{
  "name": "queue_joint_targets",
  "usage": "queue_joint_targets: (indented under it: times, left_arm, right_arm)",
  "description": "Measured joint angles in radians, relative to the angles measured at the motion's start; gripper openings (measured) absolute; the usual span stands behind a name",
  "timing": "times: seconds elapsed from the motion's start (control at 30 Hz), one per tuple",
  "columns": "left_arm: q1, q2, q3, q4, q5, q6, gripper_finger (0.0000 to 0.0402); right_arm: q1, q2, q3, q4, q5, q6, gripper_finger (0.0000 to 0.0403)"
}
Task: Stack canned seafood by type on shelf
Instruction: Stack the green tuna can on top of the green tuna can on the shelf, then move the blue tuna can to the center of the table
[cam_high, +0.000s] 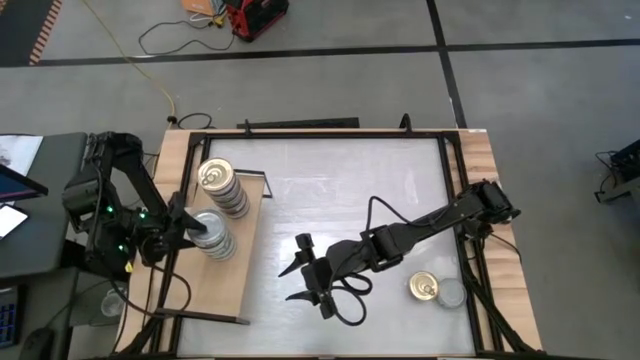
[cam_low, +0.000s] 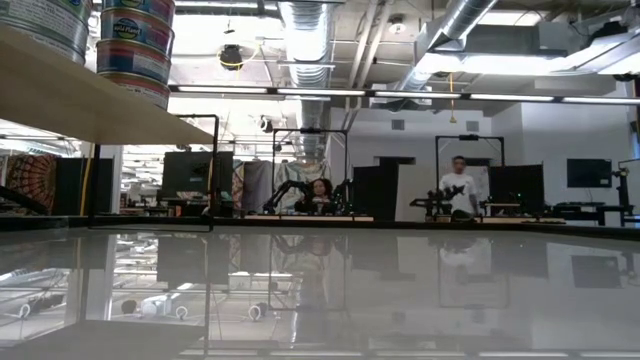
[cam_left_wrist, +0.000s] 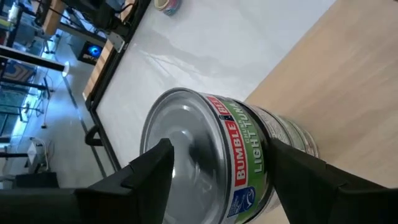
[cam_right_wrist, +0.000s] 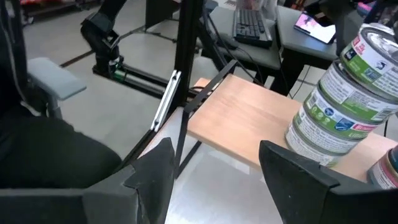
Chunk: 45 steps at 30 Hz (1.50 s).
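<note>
Your left tool brackets the silver-topped tin, fingers wide, on the shelf at frame left. Rigid, slick metal: grip across its sides. Right tool idles wide mid-counter.

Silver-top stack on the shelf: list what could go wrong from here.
1. The left hand has its fingers open on either side of the top tin of the silver-top stack; pulling away crooked could drag that tin off.
2. That stack stands close to the gold-top stack on the shelf, so a knock could tip both.
3. Two tins still lie on the table near the right arm; adding more tins makes the stacks taller and likely shakier.
</note>
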Motion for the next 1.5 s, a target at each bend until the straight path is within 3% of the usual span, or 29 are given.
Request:
queue_joint_targets:
  times: [0.27, 0.5, 0.8, 0.93, 1.13, 1.33, 1.5]
  left_arm:
    - [0.0, 0.0, 0.008, 0.05, 0.033, -0.003, 0.0244]
    - [0.0, 0.011, 0.099, 0.107, 0.027, 0.013, 0.0241]
    - [0.0, 0.013, 0.13, 0.519, -0.084, 0.074, 0.024]
    - [0.0, 0.015, 0.099, 0.678, -0.104, 0.0, 0.024]
    - [0.0, 0.062, 0.014, 0.883, -0.167, 0.07, 0.024]
    - [0.045, 0.149, -0.008, 1.046, -0.233, 0.084, 0.024]
    - [0.108, 0.215, -0.011, 1.052, -0.316, -0.003, 0.024]
  right_arm:
    - [-0.002, 0.002, 0.0, 0.01, -0.001, 0.001, 0.0265]
    - [-0.003, 0.002, 0.0, -0.006, -0.001, 0.02, 0.0265]
    - [-0.02, -0.009, 0.001, -0.273, 0.002, 0.157, 0.0265]
    - [-0.023, -0.015, -0.043, -0.304, 0.085, 0.2, 0.0265]
    - [0.009, -0.146, -0.253, -0.299, 0.211, 0.295, 0.0262]
    - [0.04, -0.37, -0.488, -0.284, 0.238, 0.453, 0.0249]
    - [0.068, -0.494, -0.54, -0.621, 0.233, 0.738, 0.0245]
